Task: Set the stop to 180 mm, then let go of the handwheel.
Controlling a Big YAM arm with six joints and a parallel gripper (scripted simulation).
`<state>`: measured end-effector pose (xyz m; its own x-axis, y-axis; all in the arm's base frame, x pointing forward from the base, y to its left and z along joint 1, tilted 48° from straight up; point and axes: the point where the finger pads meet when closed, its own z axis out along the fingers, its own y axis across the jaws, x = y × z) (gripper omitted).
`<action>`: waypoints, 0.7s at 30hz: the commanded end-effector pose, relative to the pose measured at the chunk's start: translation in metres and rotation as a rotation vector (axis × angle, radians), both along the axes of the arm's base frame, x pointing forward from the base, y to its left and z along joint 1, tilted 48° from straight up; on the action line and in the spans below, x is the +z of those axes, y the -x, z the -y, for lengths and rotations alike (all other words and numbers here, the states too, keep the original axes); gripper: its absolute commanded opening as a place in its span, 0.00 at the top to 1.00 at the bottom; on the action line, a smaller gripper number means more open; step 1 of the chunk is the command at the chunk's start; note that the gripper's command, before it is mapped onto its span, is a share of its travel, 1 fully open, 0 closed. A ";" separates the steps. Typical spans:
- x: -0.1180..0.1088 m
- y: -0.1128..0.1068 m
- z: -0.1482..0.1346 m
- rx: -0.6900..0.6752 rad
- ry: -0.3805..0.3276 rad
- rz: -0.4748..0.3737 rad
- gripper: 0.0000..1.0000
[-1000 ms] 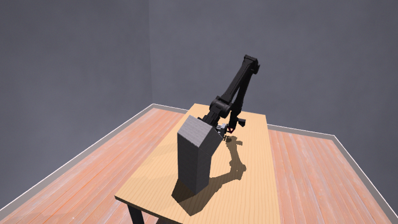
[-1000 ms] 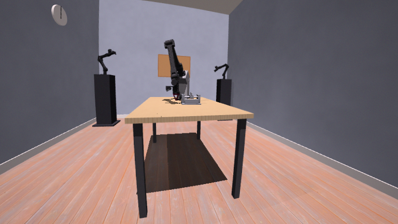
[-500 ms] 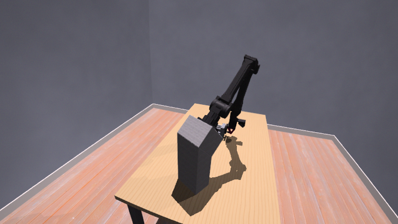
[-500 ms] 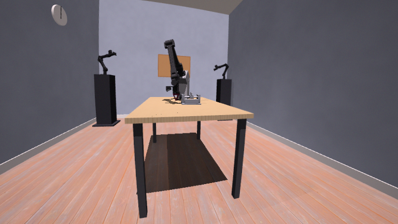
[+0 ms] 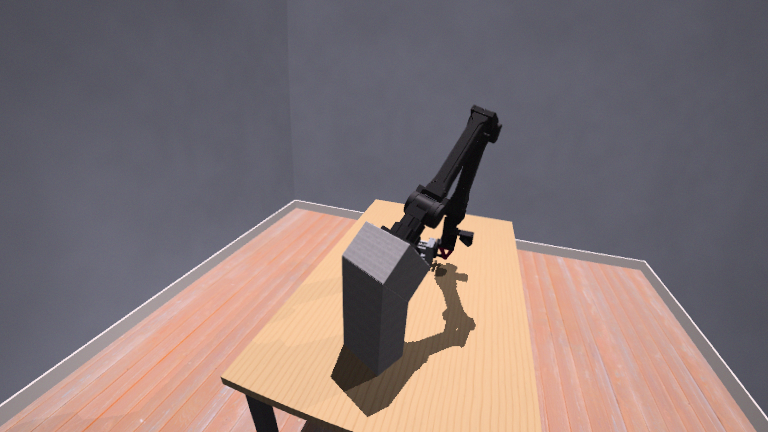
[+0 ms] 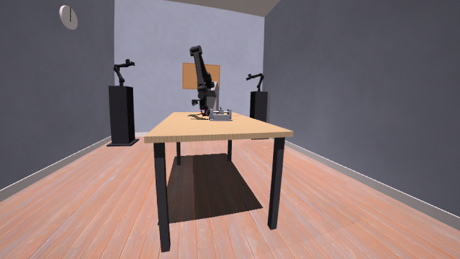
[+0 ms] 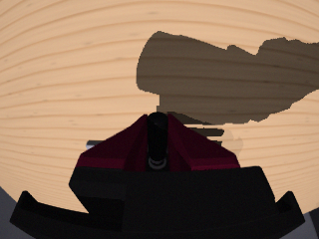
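A small grey stop fixture (image 6: pixel 220 114) with a rail and end blocks sits on the wooden table, in front of a tall grey console (image 5: pixel 376 300). My gripper (image 6: pixel 203 111) reaches down at the fixture's left end, where its dark red fingers are shut on the black handwheel knob (image 7: pixel 158 134). In the top view the console hides most of the fixture; part of it, my arm and the gripper's red tips (image 5: pixel 443 252) show beside the console. The scale reading is too small to tell.
The console stands close behind my arm. Two other black arms on pedestals (image 6: pixel 121 113) (image 6: pixel 258 103) stand on the floor beyond the table. An orange board (image 6: pixel 200 75) hangs on the far wall.
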<state>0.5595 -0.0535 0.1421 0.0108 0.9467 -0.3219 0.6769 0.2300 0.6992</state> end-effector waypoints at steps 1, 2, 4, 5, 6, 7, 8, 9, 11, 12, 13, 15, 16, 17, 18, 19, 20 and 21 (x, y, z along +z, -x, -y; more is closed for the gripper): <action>-0.025 0.017 0.013 -0.021 0.008 -0.058 0.94; -0.025 0.017 0.013 -0.021 0.008 -0.058 0.94; -0.022 0.017 0.013 -0.022 0.008 -0.052 0.94; -0.018 0.017 0.013 -0.021 0.008 -0.043 0.94; -0.013 0.018 0.013 -0.021 0.009 -0.034 0.94; -0.008 0.020 0.013 -0.022 0.009 -0.027 0.94; -0.006 0.021 0.013 -0.022 0.009 -0.022 0.94; -0.005 0.021 0.013 -0.022 0.010 -0.019 0.94; -0.006 0.024 0.013 -0.022 0.010 -0.019 0.94; -0.006 0.025 0.013 -0.022 0.010 -0.019 0.94; -0.006 0.025 0.013 -0.022 0.009 -0.018 0.94; -0.017 0.025 0.013 -0.022 0.008 -0.039 0.94; -0.020 0.026 0.013 -0.022 0.008 -0.047 0.94; -0.019 0.026 0.013 -0.022 0.008 -0.047 0.94; -0.016 0.027 0.013 -0.022 0.008 -0.042 0.94; -0.016 0.027 0.013 -0.022 0.008 -0.042 0.94; -0.016 0.027 0.013 -0.022 0.008 -0.042 0.94; -0.009 0.028 0.013 -0.023 0.008 -0.029 0.94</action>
<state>0.5466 -0.0556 0.1356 0.0103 0.9468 -0.3217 0.6850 0.2277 0.6920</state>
